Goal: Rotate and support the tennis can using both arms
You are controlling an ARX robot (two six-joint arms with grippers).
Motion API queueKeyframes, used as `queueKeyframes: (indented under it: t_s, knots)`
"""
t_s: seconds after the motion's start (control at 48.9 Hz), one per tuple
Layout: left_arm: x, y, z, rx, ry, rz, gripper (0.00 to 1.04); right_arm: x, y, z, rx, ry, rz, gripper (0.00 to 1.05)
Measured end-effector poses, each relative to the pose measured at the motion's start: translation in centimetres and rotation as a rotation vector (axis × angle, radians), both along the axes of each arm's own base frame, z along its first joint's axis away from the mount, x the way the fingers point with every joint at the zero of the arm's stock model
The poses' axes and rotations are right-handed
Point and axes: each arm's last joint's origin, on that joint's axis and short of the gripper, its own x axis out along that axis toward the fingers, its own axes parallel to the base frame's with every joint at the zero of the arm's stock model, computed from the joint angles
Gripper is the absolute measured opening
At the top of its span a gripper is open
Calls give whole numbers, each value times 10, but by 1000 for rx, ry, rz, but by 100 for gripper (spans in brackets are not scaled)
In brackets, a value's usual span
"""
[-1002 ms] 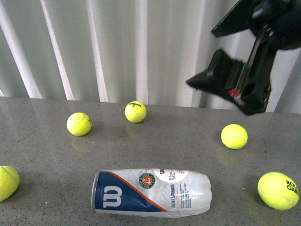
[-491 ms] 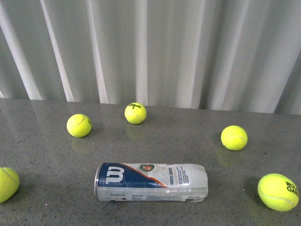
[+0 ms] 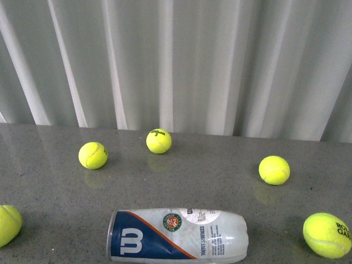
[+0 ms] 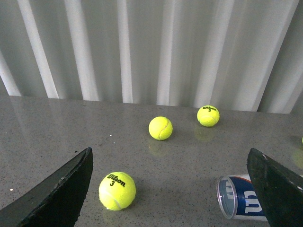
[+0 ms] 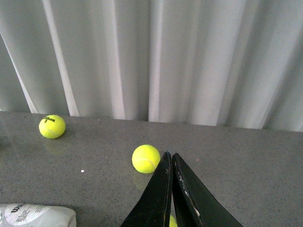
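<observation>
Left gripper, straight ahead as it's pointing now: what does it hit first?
Likely the tennis ball lying near the centre line between the fingers of the open left gripper. The nearer Wilson 3 ball and the tennis can sit off to either side. Depth is unclear, so it may touch the table first.

My left gripper [image 4: 169,153]: jaws spread wide, tennis balls on the tabletop between them
Tennis can [image 4: 239,203]: lying on its side on the grey table [image 4: 57,123], near me, partly hidden behind one finger [image 4: 279,189]
Nearest ball [image 4: 117,190]: marked Wilson 3
Middle ball [image 4: 160,128]: farther off
Far ball [image 4: 208,116]: near the white curtain [image 4: 142,47]
</observation>
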Motion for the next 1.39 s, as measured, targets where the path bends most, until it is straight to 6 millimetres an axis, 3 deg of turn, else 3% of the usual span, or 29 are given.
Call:
queueKeyframes:
  t_s: [0.225, 0.593, 1.391]
  knots:
    - [0, 0, 0, 0, 0, 0, 98, -14, -13, -8, 3, 3, -10, 3]
    - [0, 0, 0, 0, 0, 0, 98, -30, -13, -21, 3, -8, -6, 3]
    - [0, 0, 0, 0, 0, 0, 98, -51, -13, -19, 3, -17, -5, 3]
